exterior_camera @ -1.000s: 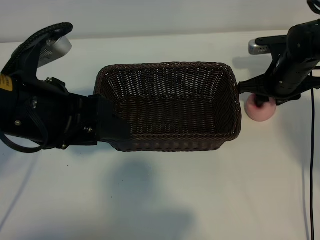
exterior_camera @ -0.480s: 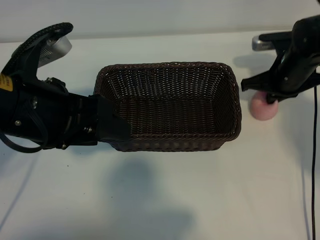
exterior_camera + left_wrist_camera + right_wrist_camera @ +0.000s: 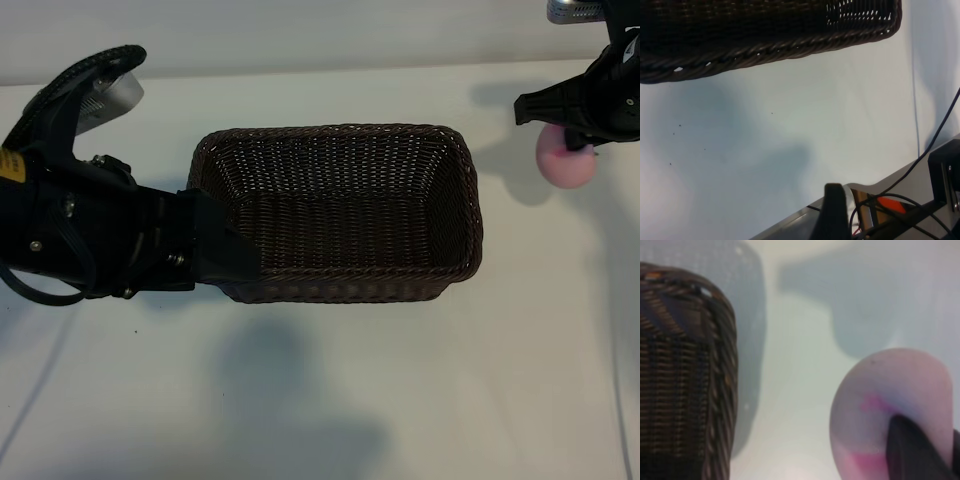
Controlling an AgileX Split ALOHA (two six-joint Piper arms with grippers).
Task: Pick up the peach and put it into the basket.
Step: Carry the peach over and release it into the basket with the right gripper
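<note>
Right of basket (image 3: 335, 212), long axis left-right: right gripper (image 3: 578, 145) clamped on round peach (image 3: 566, 162), lifted.

A white table (image 3: 330, 400) (shadowed in patches) with a thin black cable (image 3: 622, 330) along its edge.

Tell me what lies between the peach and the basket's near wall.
Nothing: in the exterior view, only bare white tabletop separates the peach, held in the right claw, from the basket. The right wrist view shows the same gap.
</note>
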